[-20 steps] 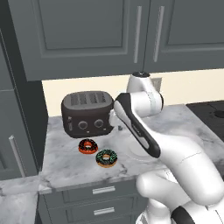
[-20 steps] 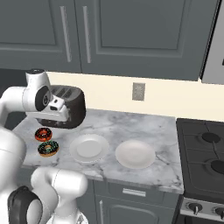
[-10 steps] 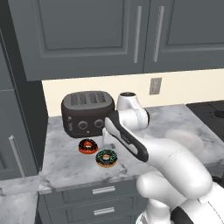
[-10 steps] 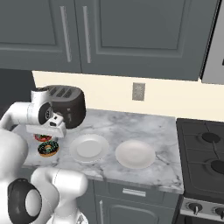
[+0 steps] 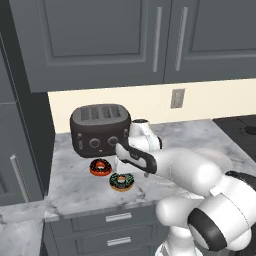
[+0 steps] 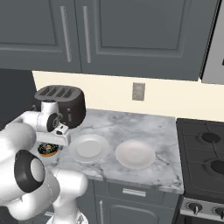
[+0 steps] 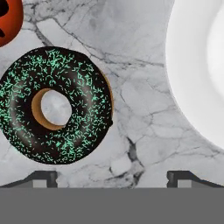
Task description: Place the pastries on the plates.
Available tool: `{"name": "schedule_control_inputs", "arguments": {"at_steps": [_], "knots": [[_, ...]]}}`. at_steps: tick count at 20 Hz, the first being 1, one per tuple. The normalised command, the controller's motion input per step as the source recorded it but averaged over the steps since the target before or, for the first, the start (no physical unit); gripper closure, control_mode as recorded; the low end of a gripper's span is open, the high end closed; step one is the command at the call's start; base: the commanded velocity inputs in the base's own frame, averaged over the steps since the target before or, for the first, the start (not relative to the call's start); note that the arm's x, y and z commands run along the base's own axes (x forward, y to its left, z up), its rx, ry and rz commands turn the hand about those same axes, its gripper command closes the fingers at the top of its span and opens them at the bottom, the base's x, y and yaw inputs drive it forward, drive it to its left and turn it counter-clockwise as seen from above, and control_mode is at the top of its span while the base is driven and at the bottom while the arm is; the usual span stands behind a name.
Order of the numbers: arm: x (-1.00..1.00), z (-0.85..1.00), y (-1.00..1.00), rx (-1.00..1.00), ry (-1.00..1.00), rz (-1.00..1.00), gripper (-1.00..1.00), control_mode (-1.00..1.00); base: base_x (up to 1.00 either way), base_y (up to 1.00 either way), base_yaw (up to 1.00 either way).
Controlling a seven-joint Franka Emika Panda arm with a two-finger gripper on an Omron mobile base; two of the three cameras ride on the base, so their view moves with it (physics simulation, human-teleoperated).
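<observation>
A rendered domestic kitchen. Dark grey wall cabinets (image 6: 131, 35) with bar handles hang above a cream backsplash bearing a wall socket (image 6: 138, 91). A marble-topped bench (image 6: 144, 131) over grey drawers (image 5: 117, 230) carries a black four-slot toaster (image 5: 100, 130); a gas hob (image 6: 205, 153) adjoins it at 3 o'clock.

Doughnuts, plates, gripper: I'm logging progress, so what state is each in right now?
Green-sprinkled doughnut: flat on the counter, ungrasped.
Red-sprinkled doughnut: flat on the counter beside it.
Near plate: empty.
Far plate: empty.
Gripper: open, holding nothing.
Toaster: upright, slots empty.
</observation>
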Motion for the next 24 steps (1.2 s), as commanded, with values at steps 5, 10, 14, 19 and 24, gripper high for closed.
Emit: {"name": "schedule_control_inputs", "arguments": {"at_steps": [5, 10, 14, 19, 24], "knots": [[0.31, -0.07, 0.07, 0.0, 0.0, -0.01, -1.0, -1.0, 0.0, 0.0, 0.0], [0.18, -0.06, 0.0, 0.0, 0.0, 0.0, -1.0, -1.0, 0.0, 0.0, 0.0], [0.01, -0.49, 0.0, -0.04, 0.0, 0.0, -1.0, -1.0, 0.0, 0.0, 0.0], [0.0, -0.4, 0.0, -0.02, 0.0, 0.0, -1.0, -1.0, 0.0, 0.0, 0.0], [0.0, -0.22, 0.0, 0.0, 0.0, 0.0, -1.0, -1.0, 0.0, 0.0, 0.0]]}}
